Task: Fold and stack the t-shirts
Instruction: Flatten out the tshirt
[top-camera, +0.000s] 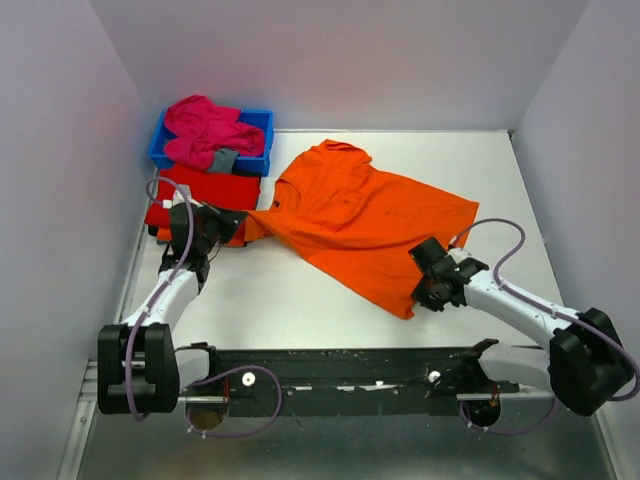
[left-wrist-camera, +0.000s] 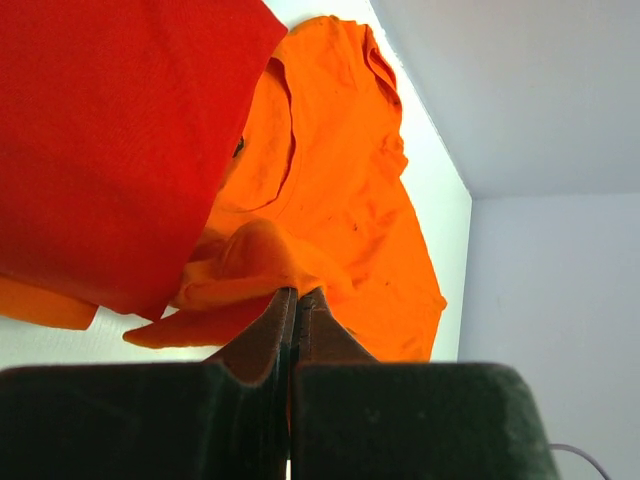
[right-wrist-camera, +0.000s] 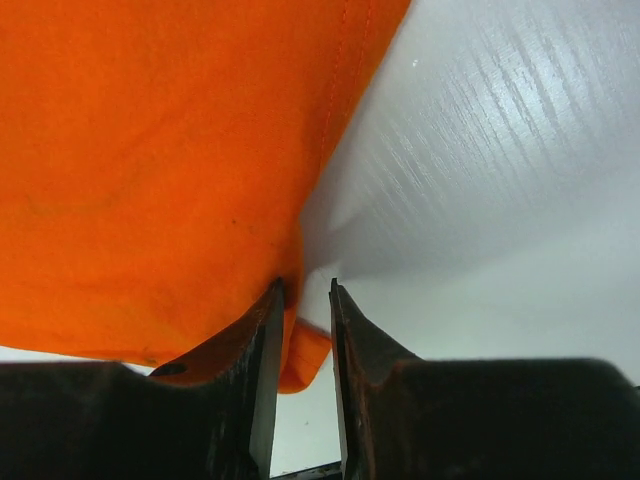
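An orange t-shirt (top-camera: 360, 215) lies spread and slanted across the middle of the table. My left gripper (top-camera: 232, 225) is shut on a bunched corner of it at its left end, and the left wrist view shows the jaws (left-wrist-camera: 297, 292) closed on orange cloth (left-wrist-camera: 330, 180). My right gripper (top-camera: 425, 283) is at the shirt's near right hem. Its jaws (right-wrist-camera: 305, 285) stand slightly apart, with the orange hem (right-wrist-camera: 150, 150) against the left finger and a bit of cloth in the gap. A folded red t-shirt (top-camera: 205, 192) lies beside the left gripper. It also shows in the left wrist view (left-wrist-camera: 110, 130). A magenta-pink t-shirt (top-camera: 205, 125) is heaped in the bin.
A blue plastic bin (top-camera: 262, 120) stands at the back left, with a small grey cloth piece (top-camera: 222, 160) on its near rim. An orange cloth edge (top-camera: 160, 233) shows under the red shirt. White walls close in the white table (top-camera: 270, 290) on three sides.
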